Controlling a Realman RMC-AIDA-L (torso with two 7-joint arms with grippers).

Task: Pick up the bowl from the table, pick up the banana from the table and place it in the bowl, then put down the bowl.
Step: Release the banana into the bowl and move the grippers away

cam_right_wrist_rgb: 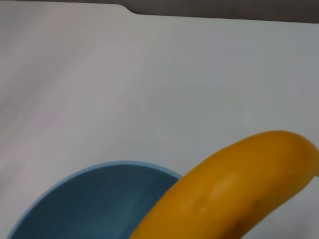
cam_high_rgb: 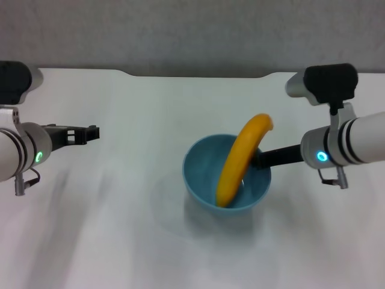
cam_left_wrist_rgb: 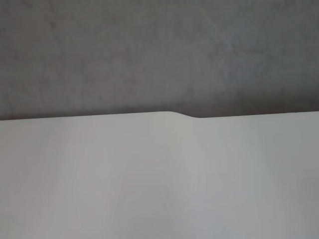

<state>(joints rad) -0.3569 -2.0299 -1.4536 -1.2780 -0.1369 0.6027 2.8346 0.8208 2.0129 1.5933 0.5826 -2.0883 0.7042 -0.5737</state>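
Note:
The light-blue bowl point(cam_high_rgb: 204, 174) is in the middle of the white table point(cam_high_rgb: 108, 235), with a soft shadow under it. The yellow-orange banana point(cam_high_rgb: 240, 158) lies in the bowl, one end at the bottom and the other sticking up over the far right rim. My right gripper point(cam_high_rgb: 260, 159) reaches in from the right and is shut on the bowl's right rim, partly hidden by the banana. The right wrist view shows the banana point(cam_right_wrist_rgb: 234, 194) over the bowl's inside point(cam_right_wrist_rgb: 99, 204). My left gripper point(cam_high_rgb: 91, 133) is open and empty at the left, well away from the bowl.
The table's far edge has a shallow notch point(cam_high_rgb: 192, 74) with a grey wall behind it. The left wrist view shows only bare tabletop point(cam_left_wrist_rgb: 149, 179) and the notched far edge point(cam_left_wrist_rgb: 182, 115).

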